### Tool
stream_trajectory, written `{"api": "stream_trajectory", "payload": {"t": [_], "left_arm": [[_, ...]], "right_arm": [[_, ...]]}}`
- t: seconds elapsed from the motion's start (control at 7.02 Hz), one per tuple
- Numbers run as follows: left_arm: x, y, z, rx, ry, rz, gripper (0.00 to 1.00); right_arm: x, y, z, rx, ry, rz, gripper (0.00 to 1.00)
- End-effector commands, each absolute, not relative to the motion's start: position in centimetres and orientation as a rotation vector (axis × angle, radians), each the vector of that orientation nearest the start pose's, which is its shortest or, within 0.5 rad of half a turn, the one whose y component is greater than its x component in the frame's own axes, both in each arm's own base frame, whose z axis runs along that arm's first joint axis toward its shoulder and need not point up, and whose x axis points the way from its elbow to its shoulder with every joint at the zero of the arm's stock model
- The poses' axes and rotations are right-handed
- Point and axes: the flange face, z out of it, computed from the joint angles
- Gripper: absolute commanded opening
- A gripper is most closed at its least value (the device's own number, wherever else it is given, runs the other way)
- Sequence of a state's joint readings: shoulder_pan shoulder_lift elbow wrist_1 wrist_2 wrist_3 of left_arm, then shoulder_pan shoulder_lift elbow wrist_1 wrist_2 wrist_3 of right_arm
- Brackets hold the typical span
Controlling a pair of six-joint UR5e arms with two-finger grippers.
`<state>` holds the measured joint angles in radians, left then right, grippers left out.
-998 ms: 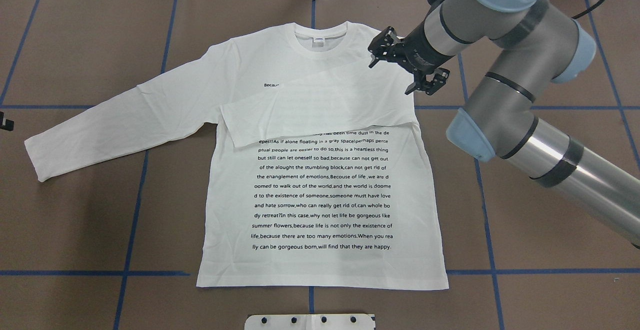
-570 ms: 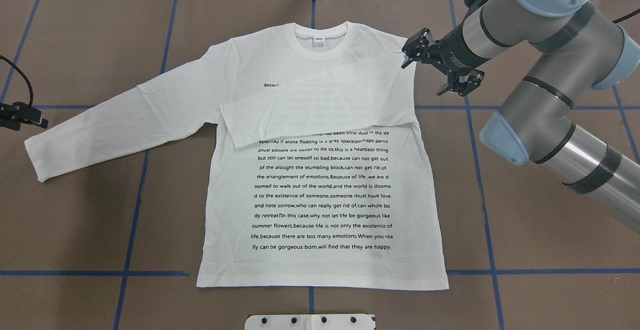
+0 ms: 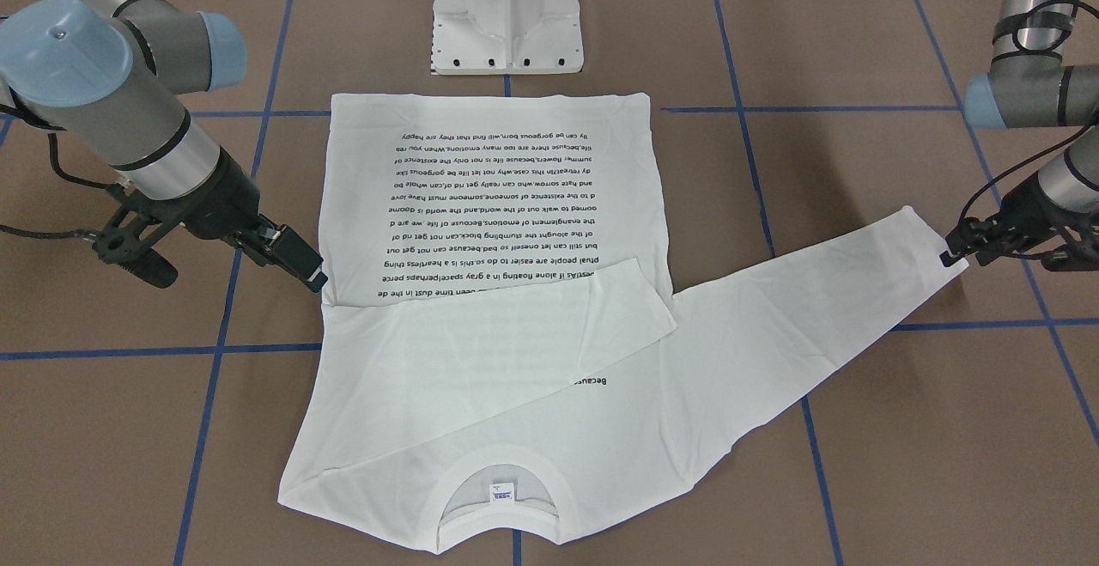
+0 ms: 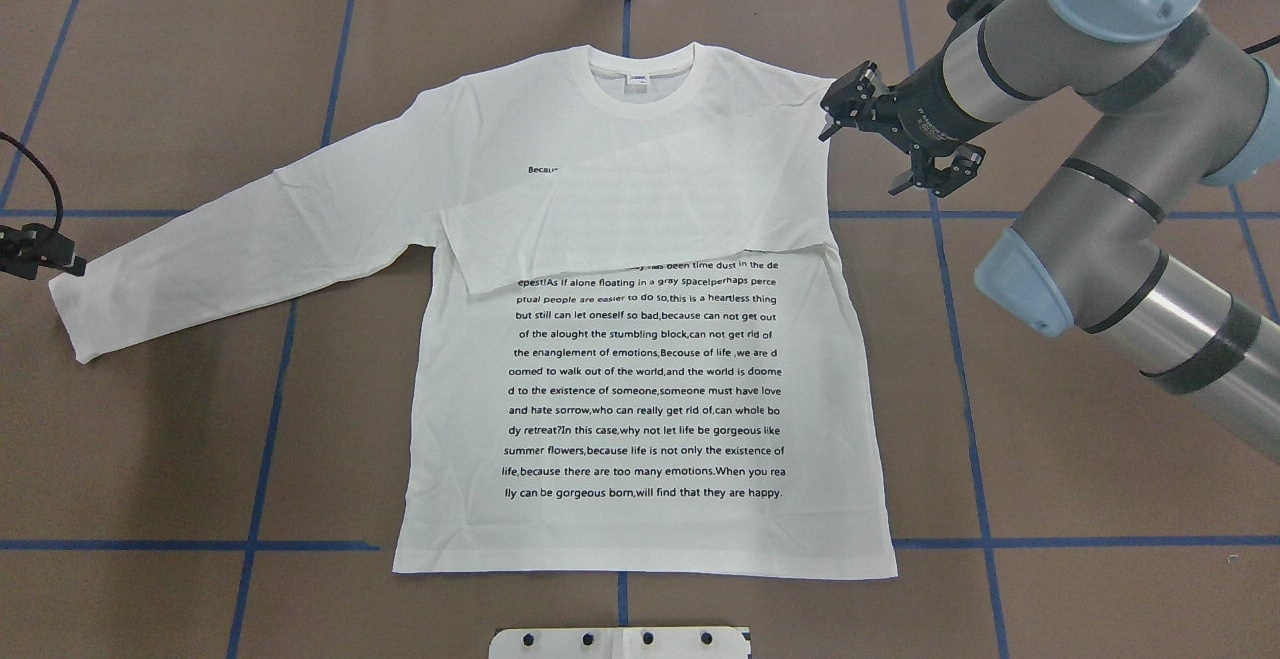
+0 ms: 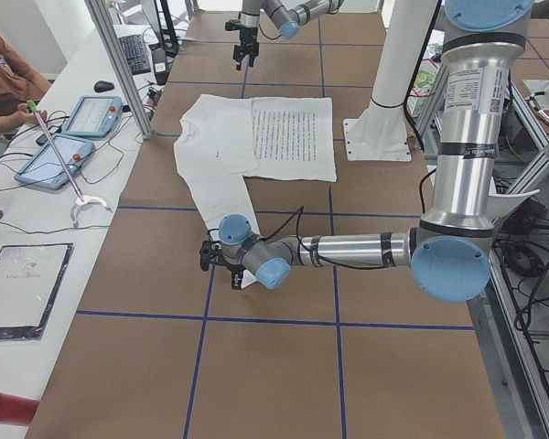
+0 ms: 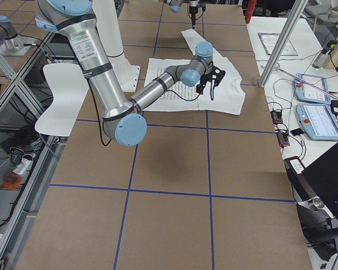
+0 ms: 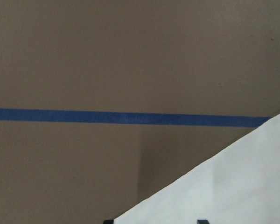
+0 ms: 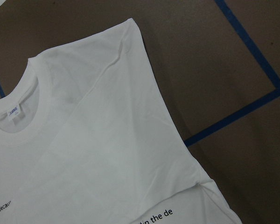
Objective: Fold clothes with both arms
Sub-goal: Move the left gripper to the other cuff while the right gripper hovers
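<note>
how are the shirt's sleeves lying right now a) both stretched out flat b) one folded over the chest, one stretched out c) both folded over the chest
B: the folded sleeve lies across the shirt, while the other sleeve stretches flat on the table.

White shirt (image 4: 450,139) with lines of black text; brown table (image 4: 150,459) gridded with blue tape (image 4: 200,545); grey arms (image 4: 1100,199), light-blue caps.

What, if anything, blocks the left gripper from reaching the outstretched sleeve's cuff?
Nothing visible, so probably yes: the left gripper sits right at the cuff corner, jaws apart, with bare table around it. The right gripper is far off beside the opposite shoulder.
</note>
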<state>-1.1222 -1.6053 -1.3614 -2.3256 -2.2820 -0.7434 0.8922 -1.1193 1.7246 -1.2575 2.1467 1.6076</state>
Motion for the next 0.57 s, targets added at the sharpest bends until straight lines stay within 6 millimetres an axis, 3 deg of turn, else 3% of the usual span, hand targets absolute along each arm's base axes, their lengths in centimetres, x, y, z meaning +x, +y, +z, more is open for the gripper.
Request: {"api": "stream_trajectory", "payload": {"t": [0.0, 0.43], "left_arm": [[16.57, -49.88, 67.26, 0.063, 0.879, -0.070, 0.67], [16.67, -49.72, 67.97, 0.051, 0.872, -0.073, 0.67]], "right_arm": [[-33.54, -54.23, 29.65, -0.120, -1.043, 0.581, 0.98], [-33.53, -54.23, 29.63, -0.119, -1.045, 0.580, 0.98]]}}
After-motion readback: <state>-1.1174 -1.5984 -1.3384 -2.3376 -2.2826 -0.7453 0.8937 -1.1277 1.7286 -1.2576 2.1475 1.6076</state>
